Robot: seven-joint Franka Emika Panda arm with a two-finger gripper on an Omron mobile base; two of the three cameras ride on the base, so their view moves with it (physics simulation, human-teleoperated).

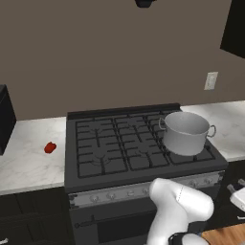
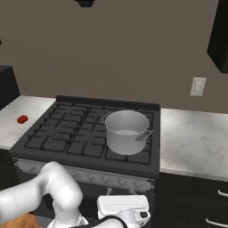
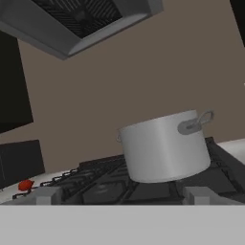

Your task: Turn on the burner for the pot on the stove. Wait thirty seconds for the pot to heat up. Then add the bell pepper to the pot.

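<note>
The silver-grey pot (image 1: 186, 131) (image 2: 127, 131) (image 3: 165, 148) stands lidless on the right front part of the black stove (image 1: 103, 146) (image 2: 62, 129), and it hides the burner beneath it. The red bell pepper (image 1: 50, 148) (image 2: 22, 119) (image 3: 25, 184) lies on the marble counter left of the stove. My gripper (image 2: 122, 213) (image 3: 122, 197) hangs in front of the stove, above the level of the stove top. It points up at the pot, with its fingers (image 3: 48, 194) wide apart and nothing between them.
A range hood (image 3: 81, 24) hangs above the stove. Marble counter (image 2: 196, 142) runs to the right of the stove, with a wall socket (image 2: 197, 86) above it. A dark cabinet block (image 1: 5, 117) stands at the far left of the counter.
</note>
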